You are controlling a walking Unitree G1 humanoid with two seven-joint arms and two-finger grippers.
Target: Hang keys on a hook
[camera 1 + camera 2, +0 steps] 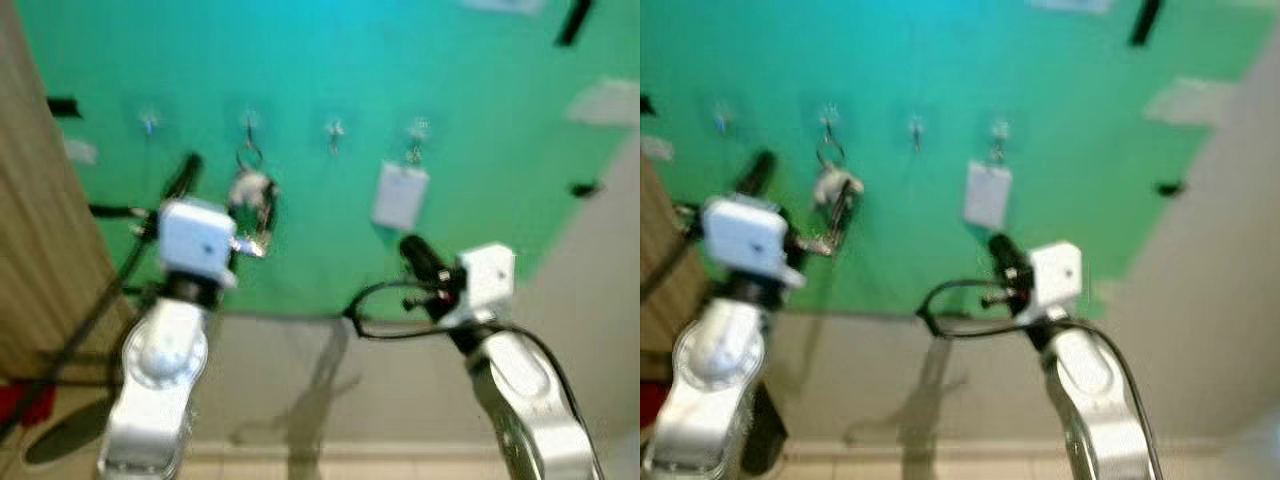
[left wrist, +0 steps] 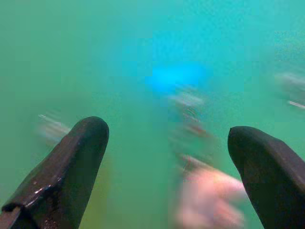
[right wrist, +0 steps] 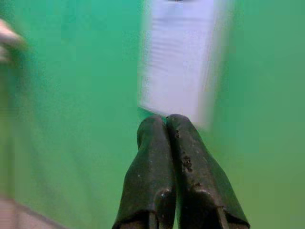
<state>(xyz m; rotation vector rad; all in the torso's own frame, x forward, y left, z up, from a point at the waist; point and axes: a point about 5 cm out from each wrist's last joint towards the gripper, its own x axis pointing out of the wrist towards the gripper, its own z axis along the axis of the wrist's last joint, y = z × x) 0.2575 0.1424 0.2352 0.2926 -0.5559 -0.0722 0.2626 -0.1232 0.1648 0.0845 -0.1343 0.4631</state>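
On the green wall (image 1: 480, 120) the keys (image 1: 252, 200) seem already hung on the second hook (image 1: 249, 122); our left pincer (image 2: 167, 157) gapes empty, right pincer (image 3: 167, 126) pressed closed; next we withdraw.

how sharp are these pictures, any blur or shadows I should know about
Both eye views are motion-blurred: the hooks and hanging keys smear. Left wrist view: fingers sharp, wall streaked. Right wrist view: white card blurred sideways. Arm shadows fall on the grey lower wall.
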